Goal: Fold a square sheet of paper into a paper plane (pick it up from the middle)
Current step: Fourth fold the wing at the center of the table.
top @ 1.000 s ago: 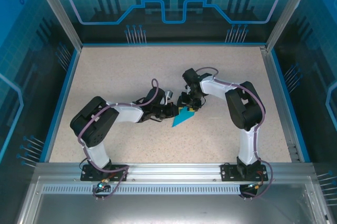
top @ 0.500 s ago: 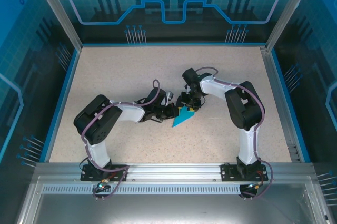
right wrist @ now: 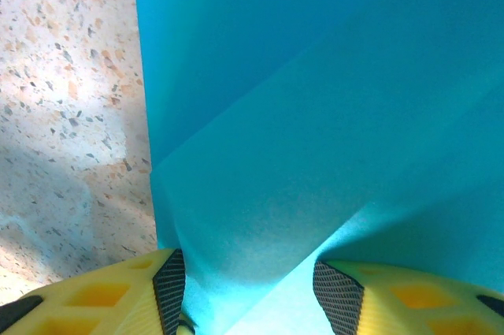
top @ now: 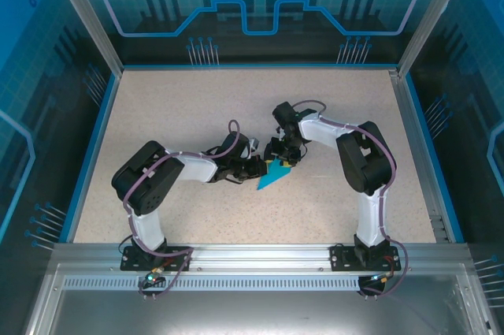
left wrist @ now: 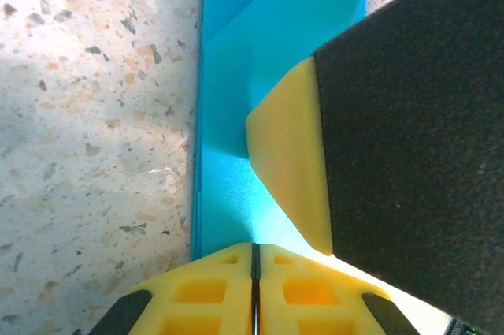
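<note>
Tearing is the first worry, with a skewed crease close behind. The paper plane lies flat near the middle of the speckled table, its sharp tip pointing near and left, and both arms meet over its far end.

The left gripper has its yellow fingers pressed together, with the tips down at the plane's left side (I cannot tell whether a layer of paper is caught between them). The right gripper is spread, and a raised flap of the cyan paper runs up between its two fingers without being squeezed.

If the right jaws close on that flap and pull while the left tips pin the sheet, thin paper like this could rip along the fold. It could also drag and pull the centre crease out of line. If the left tips lift too soon, the plane will probably slide on the smooth tabletop.

A loose flap may also spring back out of the open jaws. In the left wrist view, one black-and-yellow finger of the right gripper sits just beside the left fingertips, so a small sideways move could knock them together.
</note>
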`<action>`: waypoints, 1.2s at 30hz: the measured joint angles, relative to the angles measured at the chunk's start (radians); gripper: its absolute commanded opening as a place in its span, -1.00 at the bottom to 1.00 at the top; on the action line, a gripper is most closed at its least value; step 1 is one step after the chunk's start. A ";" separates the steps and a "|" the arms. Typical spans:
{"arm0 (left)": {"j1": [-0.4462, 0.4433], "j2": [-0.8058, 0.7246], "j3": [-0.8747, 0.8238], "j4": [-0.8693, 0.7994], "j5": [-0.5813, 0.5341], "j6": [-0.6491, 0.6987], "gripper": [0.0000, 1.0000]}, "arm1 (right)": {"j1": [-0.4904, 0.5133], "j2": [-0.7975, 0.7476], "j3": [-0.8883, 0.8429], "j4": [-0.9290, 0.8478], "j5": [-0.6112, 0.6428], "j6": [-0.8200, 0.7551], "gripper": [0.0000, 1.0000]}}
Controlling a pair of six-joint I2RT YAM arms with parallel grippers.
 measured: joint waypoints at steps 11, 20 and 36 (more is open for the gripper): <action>0.000 0.014 0.013 -0.034 -0.011 0.000 -0.83 | 0.000 -0.019 -0.001 0.010 -0.008 0.000 0.11; 0.000 0.017 0.023 -0.050 -0.011 0.000 -0.86 | -0.006 -0.121 -0.088 0.076 -0.004 -0.014 0.17; 0.000 0.020 0.046 -0.095 -0.015 0.000 -0.93 | -0.016 -0.238 -0.293 0.338 -0.153 -0.098 -0.79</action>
